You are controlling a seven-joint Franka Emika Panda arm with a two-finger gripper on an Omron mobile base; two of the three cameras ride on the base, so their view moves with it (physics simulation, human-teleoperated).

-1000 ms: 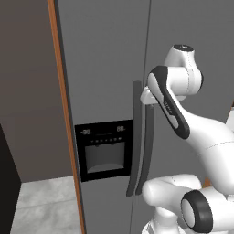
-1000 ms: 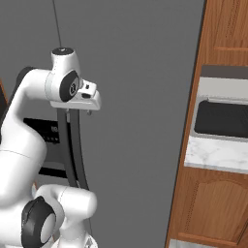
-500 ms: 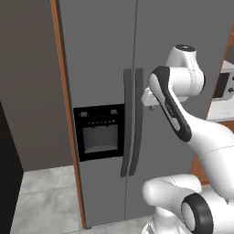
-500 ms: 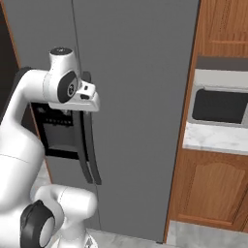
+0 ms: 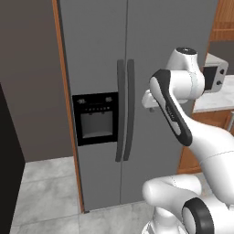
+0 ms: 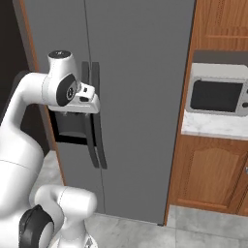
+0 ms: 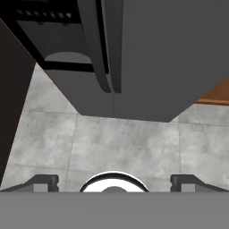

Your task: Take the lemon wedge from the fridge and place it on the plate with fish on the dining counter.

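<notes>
A closed fridge is faced by the white arm at the start of the fetch. At far left of the left base view, a dark wall and an orange-brown trim strip are seen; next come the black dispenser and the two long dark handles, meeting at the door seam. To the right, the arm is folded with its wrist near the right-hand door, and a microwave is shown on a marble surface above wood cabinets.

Over the last second the whole scene has shifted in both base views: more of the fridge front and the microwave have come into frame, which is read as the base having driven, not the fridge having moved. The pincer is held wide apart and empty, its tips pointed down at the grey floor tiles before the fridge.

Both doors are shut, so the lemon wedge is judged to be inside, unseen. A handle must be pulled first.
</notes>
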